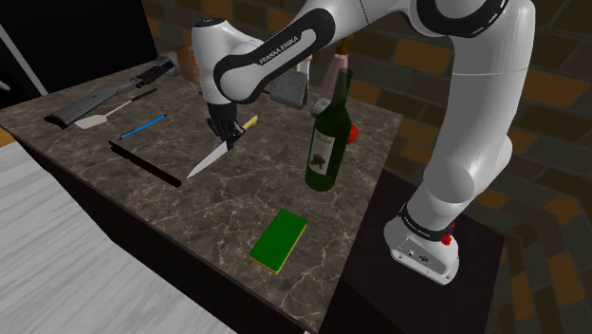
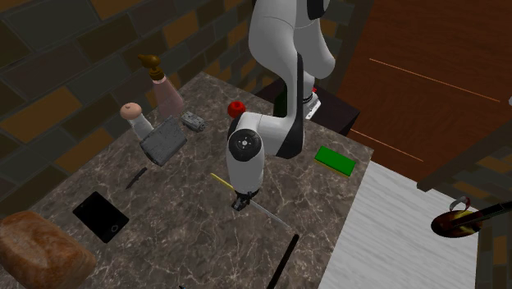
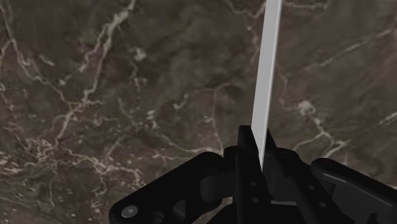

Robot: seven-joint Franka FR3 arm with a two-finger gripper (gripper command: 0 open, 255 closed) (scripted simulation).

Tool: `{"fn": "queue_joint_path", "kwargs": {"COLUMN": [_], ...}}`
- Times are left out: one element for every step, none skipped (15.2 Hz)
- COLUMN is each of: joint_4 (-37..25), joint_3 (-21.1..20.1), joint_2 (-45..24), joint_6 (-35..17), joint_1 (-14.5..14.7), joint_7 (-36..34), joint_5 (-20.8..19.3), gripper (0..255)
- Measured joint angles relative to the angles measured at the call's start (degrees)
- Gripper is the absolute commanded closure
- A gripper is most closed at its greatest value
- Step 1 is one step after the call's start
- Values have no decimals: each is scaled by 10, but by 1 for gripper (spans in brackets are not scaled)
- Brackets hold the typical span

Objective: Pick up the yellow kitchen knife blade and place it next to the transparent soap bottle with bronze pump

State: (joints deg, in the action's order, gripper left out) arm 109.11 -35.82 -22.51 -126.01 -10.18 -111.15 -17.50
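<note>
Table, soap bottle at one edge. The knife is pinched by the gripper mid-table, well apart from it. It should be lifted clear, steered past the wine bottle and laid beside the soap bottle.

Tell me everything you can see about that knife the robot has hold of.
The knife has a slim yellow handle and a long, pale grey blade tapering to a point, metal by its look. The black gripper is shut on it near where blade meets handle. It lies over the dark marbled table; resting or lifted, I cannot tell.
</note>
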Motion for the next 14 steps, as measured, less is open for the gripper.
{"fn": "queue_joint_path", "kwargs": {"joint_4": [0,-1,-3,-5,-7,-9,-12,-15,-18,-23,-26,-30,-34,-37], "joint_3": [0,-1,-2,-4,-5,-7,-9,-10,-13,-14,-15,-16,-17,-18], "joint_2": [0,2,5,8,13,17,21,24,30,33,36,40,43,47], "joint_6": [0,3,8,12,17,23,28,34,42,49,55,62,68,74], "joint_1": [0,-1,-2,-3,-5,-5,-6,-7,-9,-10,-11,-12,-13,-14], "joint_7": [0,1,4,5,8,9,11,12,15,18,20,22,25,27], "joint_5": [0,2,5,7,11,14,17,20,25,27,30,33,36,39], "gripper": [255,255,255,255,255,255,255,255,255,255,255,255,255,255]}}
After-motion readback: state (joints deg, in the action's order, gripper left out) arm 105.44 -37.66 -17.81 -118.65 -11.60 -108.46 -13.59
